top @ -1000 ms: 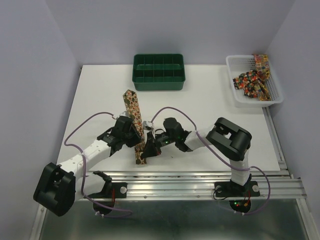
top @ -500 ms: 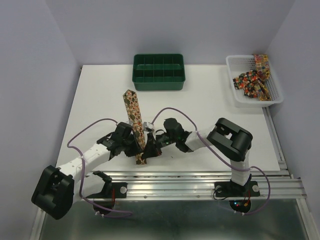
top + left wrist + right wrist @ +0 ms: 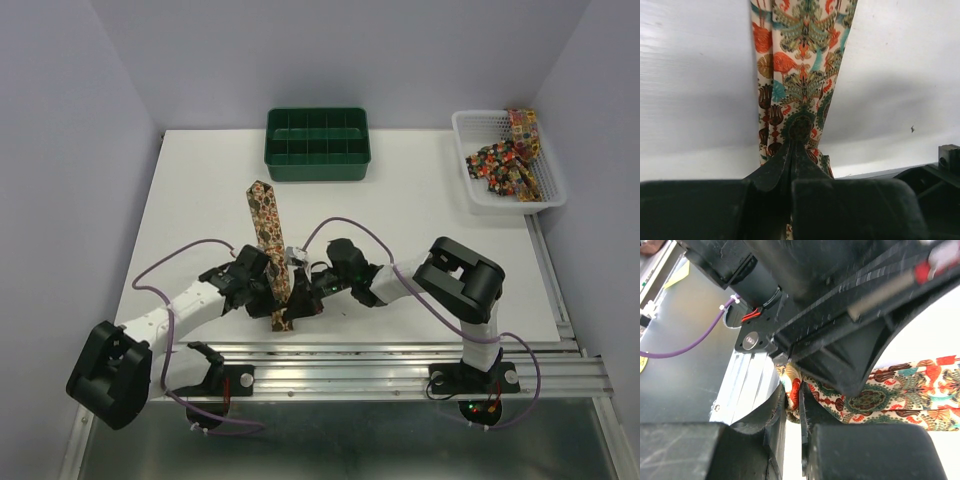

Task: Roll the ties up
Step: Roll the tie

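Near the table's 6 o'clock edge, the left gripper is shut empty and the right gripper is clenched on the near end of one tie. It stretches straight toward 12 o'clock. No coil shows, so rolling looks barely begun. More ties sit bunched in the basket at 2 o'clock.
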Available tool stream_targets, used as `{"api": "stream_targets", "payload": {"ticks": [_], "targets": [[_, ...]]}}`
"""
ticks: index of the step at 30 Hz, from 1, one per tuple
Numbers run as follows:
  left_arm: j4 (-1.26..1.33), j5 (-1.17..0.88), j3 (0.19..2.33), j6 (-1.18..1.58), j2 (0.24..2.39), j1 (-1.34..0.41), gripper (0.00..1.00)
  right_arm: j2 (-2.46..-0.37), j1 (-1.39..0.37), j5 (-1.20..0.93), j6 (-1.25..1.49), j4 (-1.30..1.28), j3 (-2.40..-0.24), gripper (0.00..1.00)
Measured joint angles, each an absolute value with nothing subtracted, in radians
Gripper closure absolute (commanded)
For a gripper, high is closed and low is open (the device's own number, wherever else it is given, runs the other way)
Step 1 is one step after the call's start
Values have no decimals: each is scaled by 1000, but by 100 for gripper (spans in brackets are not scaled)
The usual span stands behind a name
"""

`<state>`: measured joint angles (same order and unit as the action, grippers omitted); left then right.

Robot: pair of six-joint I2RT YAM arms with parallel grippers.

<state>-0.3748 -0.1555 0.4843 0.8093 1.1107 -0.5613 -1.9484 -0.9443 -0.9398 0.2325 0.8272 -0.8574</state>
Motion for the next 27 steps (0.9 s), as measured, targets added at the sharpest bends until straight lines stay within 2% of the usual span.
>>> {"api": "stream_targets", "payload": {"ticks": [9, 13, 27], "targets": [[-446, 41, 633, 863, 1104, -561, 100, -1950, -943, -945, 327, 920, -857, 99], [-444, 107, 643, 885, 1172, -542, 100, -1967, -943, -947, 375, 950, -857, 99], [-369, 192, 641, 918, 1293, -499, 100, -2069, -943, -920, 516, 974, -892, 99]]}}
